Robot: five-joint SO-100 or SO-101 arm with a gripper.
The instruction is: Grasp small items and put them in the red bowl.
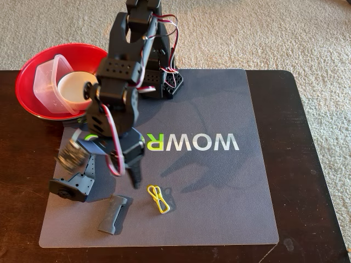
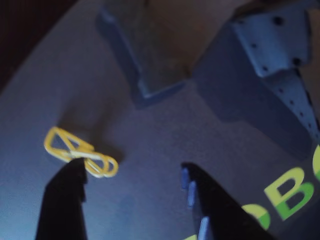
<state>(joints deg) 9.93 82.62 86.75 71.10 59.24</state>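
A yellow clip (image 1: 158, 198) lies on the grey mat near its front edge. In the wrist view the clip (image 2: 80, 152) lies just ahead of my left fingertip (image 2: 74, 172), not between the fingers. My gripper (image 1: 126, 179) is open and empty, low over the mat (image 2: 131, 172). A dark grey block (image 1: 114, 213) lies left of the clip in the fixed view, and ahead of the gripper in the wrist view (image 2: 142, 65). The red bowl (image 1: 27, 68) stands at the table's back left and holds a clear plastic tub (image 1: 46, 76) and a white round piece (image 1: 74, 90).
A black perforated printed part (image 1: 71, 186) lies on the mat left of the gripper; it fills the right of the wrist view (image 2: 270, 75). The grey mat (image 1: 219, 208) covers most of the dark table (image 1: 307, 164). The arm's base (image 1: 164, 82) stands at the mat's back.
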